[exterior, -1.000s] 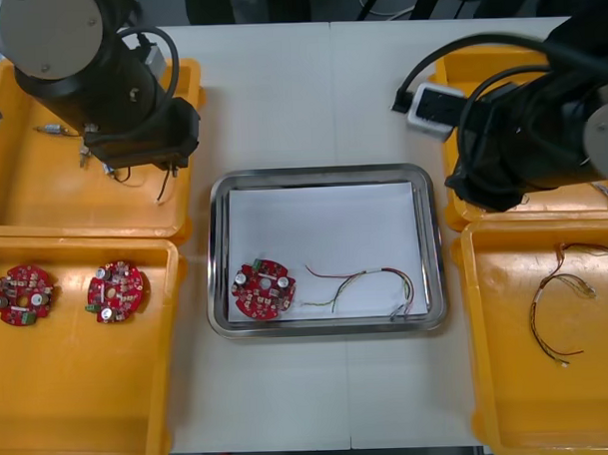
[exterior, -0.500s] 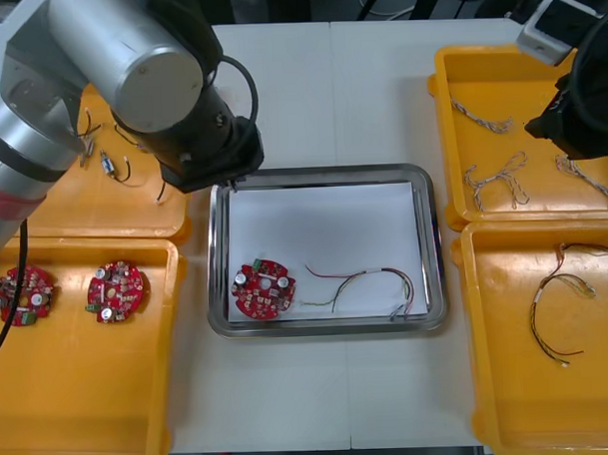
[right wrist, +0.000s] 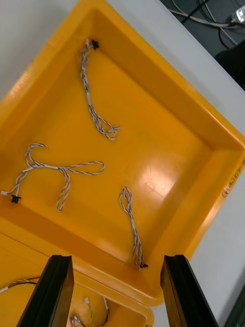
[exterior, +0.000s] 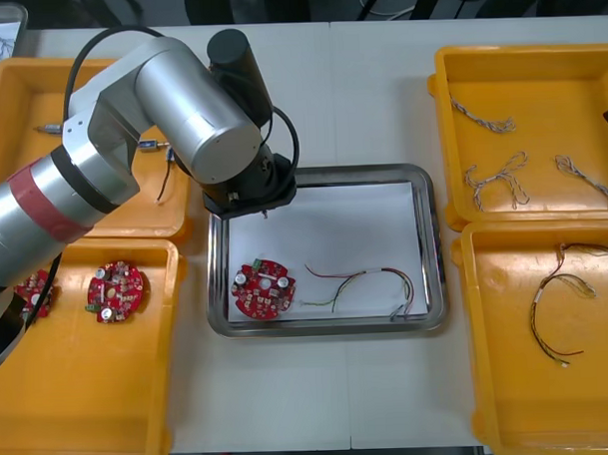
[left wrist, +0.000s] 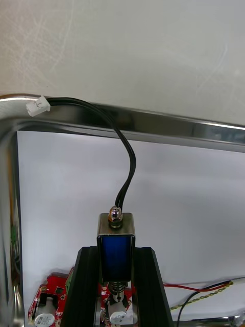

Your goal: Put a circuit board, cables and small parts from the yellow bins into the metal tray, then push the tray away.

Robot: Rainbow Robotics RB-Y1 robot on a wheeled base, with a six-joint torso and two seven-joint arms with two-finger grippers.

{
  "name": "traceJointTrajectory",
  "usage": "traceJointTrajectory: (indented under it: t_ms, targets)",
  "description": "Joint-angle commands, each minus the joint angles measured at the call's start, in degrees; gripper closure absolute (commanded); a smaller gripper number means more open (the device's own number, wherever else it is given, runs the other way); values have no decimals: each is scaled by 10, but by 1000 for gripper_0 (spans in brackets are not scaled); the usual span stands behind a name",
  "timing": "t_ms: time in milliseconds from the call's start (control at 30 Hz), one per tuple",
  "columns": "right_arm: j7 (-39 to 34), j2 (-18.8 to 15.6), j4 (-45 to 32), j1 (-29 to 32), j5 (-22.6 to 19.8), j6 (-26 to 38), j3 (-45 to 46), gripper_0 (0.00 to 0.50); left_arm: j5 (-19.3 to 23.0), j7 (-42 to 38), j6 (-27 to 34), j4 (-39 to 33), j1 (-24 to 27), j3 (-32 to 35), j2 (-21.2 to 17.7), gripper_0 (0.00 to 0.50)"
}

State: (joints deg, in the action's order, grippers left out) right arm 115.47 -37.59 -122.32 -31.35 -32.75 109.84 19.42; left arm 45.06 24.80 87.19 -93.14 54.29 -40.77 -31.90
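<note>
My left gripper [left wrist: 116, 251] is shut on a small metal part [left wrist: 116, 236] with a blue body. The part's black cable [left wrist: 127, 153] arches up over the metal tray's rim [left wrist: 163, 124] and ends in a white plug [left wrist: 38, 106]. In the front view the left arm [exterior: 205, 121] hangs over the tray's far left corner [exterior: 219, 191]. A red circuit board [exterior: 263, 288] and a red and yellow cable [exterior: 371, 283] lie on the tray's white inside. My right gripper [right wrist: 118, 291] stands open above the far right yellow bin [right wrist: 168, 168], which holds three twisted blue and white cables [right wrist: 94, 115].
Two circuit boards [exterior: 116, 291] lie in the near left bin [exterior: 80, 395]. Small metal parts [exterior: 151, 146] remain in the far left bin. The near right bin [exterior: 509, 380] holds red and yellow cables [exterior: 556, 299]. Bare table [exterior: 320, 397] lies in front of the tray.
The left arm has swung from the far left bin to the tray's far left corner, carrying the small part. The right arm has pulled back to the right edge.
</note>
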Motion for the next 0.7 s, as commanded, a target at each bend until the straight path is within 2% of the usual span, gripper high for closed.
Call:
traceJointTrajectory:
  t_ms: [33, 433, 633, 667, 700]
  targets:
    - [-20, -30, 30, 4, 19, 2, 33, 0, -7, 32, -11, -4, 30, -31, 11, 500]
    - [-30, -54, 132, 2, 36, 2, 50, 0, -10, 34, -53, 48, 30, -80, 11, 499]
    - [-33, -54, 208, -28, 30, 2, 45, 0, -9, 34, -59, 52, 30, -87, 10, 498]
    - [-35, -53, 226, -42, 30, 2, 41, 0, -8, 33, -59, 52, 29, -87, 10, 429]
    - [-37, -50, 244, -55, 29, 2, 37, 0, -8, 34, -59, 52, 29, -87, 9, 271]
